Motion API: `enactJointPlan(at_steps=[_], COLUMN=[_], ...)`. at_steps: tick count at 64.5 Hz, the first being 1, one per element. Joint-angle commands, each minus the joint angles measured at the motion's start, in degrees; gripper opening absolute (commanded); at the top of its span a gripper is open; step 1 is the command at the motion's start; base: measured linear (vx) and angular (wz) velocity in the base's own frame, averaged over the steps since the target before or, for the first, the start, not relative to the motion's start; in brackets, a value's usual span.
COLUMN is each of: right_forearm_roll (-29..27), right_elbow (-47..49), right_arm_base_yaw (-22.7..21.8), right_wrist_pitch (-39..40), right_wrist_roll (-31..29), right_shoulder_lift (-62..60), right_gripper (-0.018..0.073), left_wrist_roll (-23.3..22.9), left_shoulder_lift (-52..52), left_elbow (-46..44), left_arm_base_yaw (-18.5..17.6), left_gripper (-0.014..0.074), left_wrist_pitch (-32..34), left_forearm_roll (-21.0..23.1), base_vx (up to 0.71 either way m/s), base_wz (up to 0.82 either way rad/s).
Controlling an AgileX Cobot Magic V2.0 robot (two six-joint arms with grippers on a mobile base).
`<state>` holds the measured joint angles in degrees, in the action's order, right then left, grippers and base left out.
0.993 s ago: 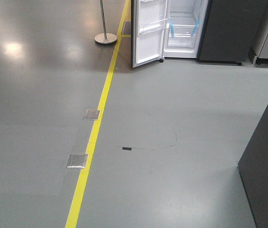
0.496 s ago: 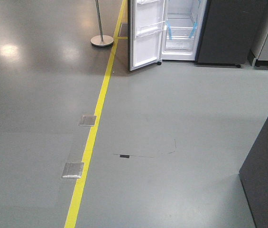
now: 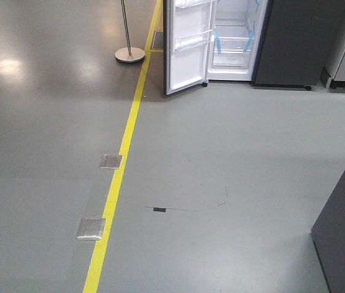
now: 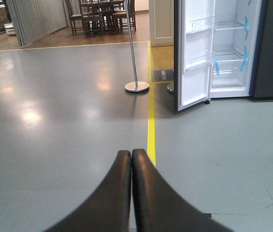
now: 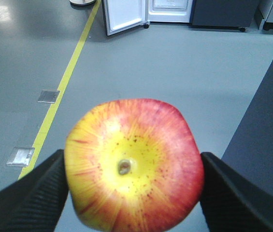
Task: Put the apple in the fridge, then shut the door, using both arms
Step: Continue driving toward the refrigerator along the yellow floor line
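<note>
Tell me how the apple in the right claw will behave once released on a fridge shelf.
The apple looks round and smooth-skinned, so it will likely roll unless set on its dimpled end. It seems firm: the right claw pinches both sides without visible denting, though hard squeezing could bruise it.

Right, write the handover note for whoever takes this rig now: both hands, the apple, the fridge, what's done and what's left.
Left hand: shut, holding nothing, pointing across the floor toward the fridge.
Right hand: shut on the apple, which is gripped on both sides with its dimple facing the wrist camera.
Fridge: far ahead across the floor. Its door is swung open, showing the white inside and shelves.
Done: the apple is in hand.
Left: drive up to the fridge, set the apple on a shelf, let go, then push the door shut, probably with the free left hand.
</note>
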<state>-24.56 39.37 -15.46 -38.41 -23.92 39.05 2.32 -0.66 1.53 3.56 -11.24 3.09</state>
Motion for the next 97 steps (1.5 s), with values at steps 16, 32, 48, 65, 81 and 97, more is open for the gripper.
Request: enactJointPlan(at_steps=[16, 32, 48, 65, 81, 97], right_forearm_roll=[-1.27, -1.27, -1.27, -1.27, -1.27, -1.35], right_elbow=[1.70, 1.70, 1.70, 1.70, 1.70, 1.70], right_arm_base_yaw=[-0.28, -0.28, -0.28, -0.28, -0.28, -0.28], right_wrist_pitch=[3.94, 3.94, 3.94, 3.94, 3.94, 3.95], right_wrist_roll=[-0.04, -0.04, -0.04, -0.04, -0.04, -0.04], right_shoulder_lift=[-0.17, -0.17, -0.17, -0.17, -0.17, -0.17], right_gripper=[0.0225, 0.0225, 0.0225, 0.0225, 0.0225, 0.0225], left_wrist_roll=[-0.22, -0.22, -0.22, -0.22, -0.22, -0.22], left_shoulder_lift=[-0.82, -0.82, -0.82, -0.82, -0.82, -0.82], left_elbow=[1.03, 1.03, 1.03, 1.03, 1.03, 1.03], left_arm_base_yaw=[-0.31, -0.31, -0.31, -0.31, -0.31, -0.31], left_gripper=[-0.0006, -0.0006, -0.0006, -0.0006, -0.0006, -0.0006], left_wrist_pitch=[4.04, 4.04, 4.04, 4.04, 4.04, 4.04], left_forearm_roll=[0.54, 0.54, 0.54, 0.54, 0.54, 0.54], base_vx=[0.10, 0.09, 0.10, 0.12, 0.14, 0.17], base_wz=[-0.02, -0.03, -0.01, -0.02, -0.02, -0.02])
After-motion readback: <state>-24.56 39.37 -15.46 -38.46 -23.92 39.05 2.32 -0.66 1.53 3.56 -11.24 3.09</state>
